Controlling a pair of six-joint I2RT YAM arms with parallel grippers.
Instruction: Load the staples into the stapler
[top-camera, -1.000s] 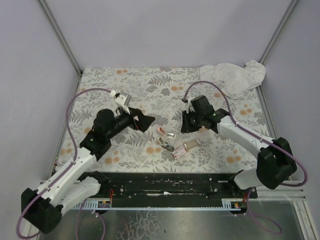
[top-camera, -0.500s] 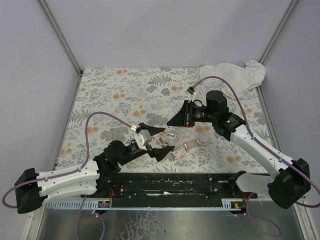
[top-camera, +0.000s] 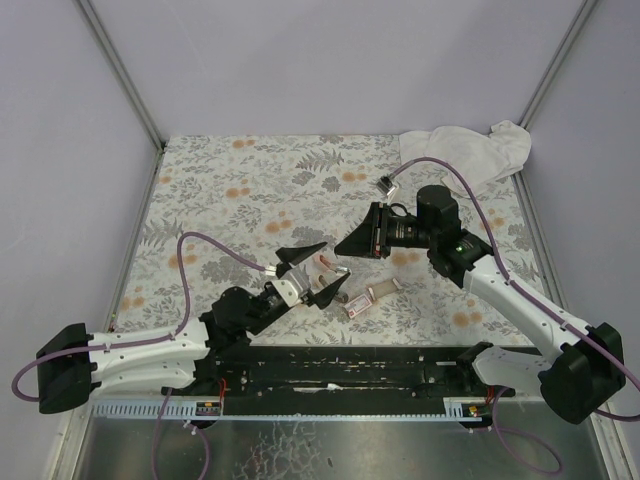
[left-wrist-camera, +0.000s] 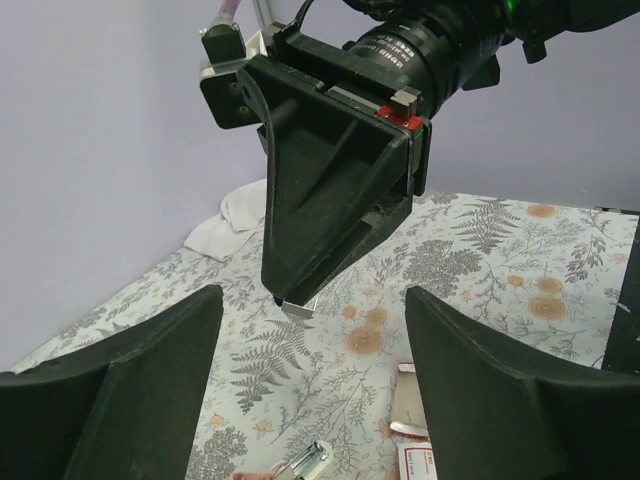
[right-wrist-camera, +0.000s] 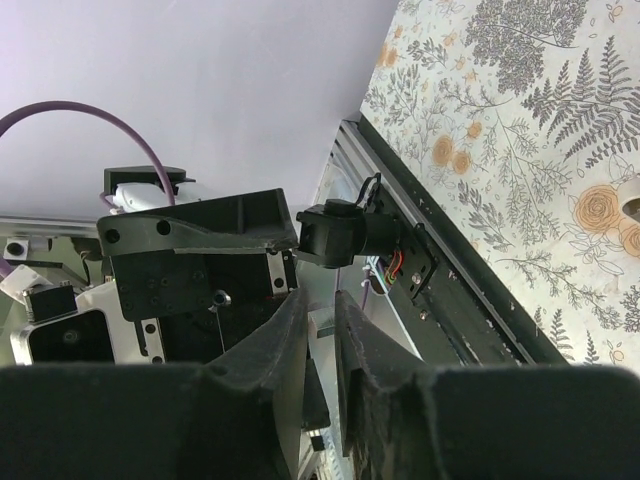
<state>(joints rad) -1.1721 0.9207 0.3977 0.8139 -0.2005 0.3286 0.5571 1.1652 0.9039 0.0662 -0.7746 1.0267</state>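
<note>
My right gripper (top-camera: 343, 243) hangs above the mat's middle, shut on a short silver strip of staples (left-wrist-camera: 297, 305), which also shows between its fingertips in the right wrist view (right-wrist-camera: 322, 326). My left gripper (top-camera: 318, 268) is open and empty, its jaws wide apart on either side of the strip, high above the small pink-and-silver stapler (top-camera: 328, 265). The stapler's metal end shows low in the left wrist view (left-wrist-camera: 305, 462). The pink staples box (top-camera: 357, 306) and its tan tray (top-camera: 386, 291) lie on the mat just right of the stapler. They also show in the left wrist view (left-wrist-camera: 420, 462).
A crumpled white cloth (top-camera: 467, 150) lies at the back right corner. The floral mat (top-camera: 250, 190) covers the table. A black rail (top-camera: 340, 368) runs along the near edge. Grey walls stand close on three sides.
My left arm swung from the back left down to the centre and began to close around the strip. My right gripper rose off the mat and turned to point left, holding the strip.
</note>
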